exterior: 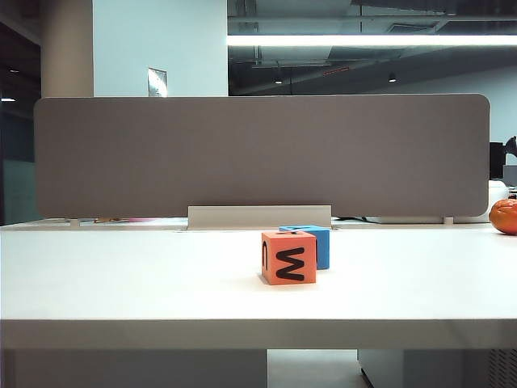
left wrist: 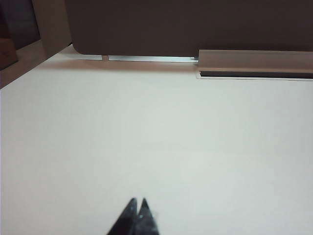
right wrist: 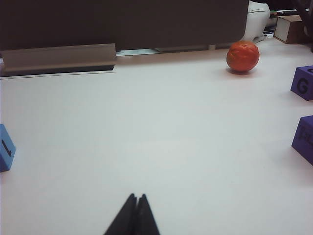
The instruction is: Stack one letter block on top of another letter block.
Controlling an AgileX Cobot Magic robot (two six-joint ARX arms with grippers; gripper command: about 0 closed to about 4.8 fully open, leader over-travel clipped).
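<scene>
Sitting near the middle of the white table in the exterior view: the small orange cube with black letters, an M facing the camera. Standing directly behind it and slightly to its right, close enough that contact cannot be told: the small blue cube, mostly hidden by the orange one. Running along the far edge of the table: a wide grey fabric divider panel on a pale metal foot. Peeking in at the right edge: a round orange fruit. Showing neither arm nor gripper here.

Looking out through the left wrist view: the left gripper, dark fingertips pressed together, closed on nothing, hanging above bare white tabletop well short of the divider.

Looking out through the right wrist view: the right gripper, its tips likewise meeting in a point, closed and empty, above the table. Showing at one edge of the picture, cut off: the blue cube with a black stroke on its face. Resting near the divider: the orange fruit. Lying at the opposite edge: two purple letter cubes, well apart from the gripper.
</scene>
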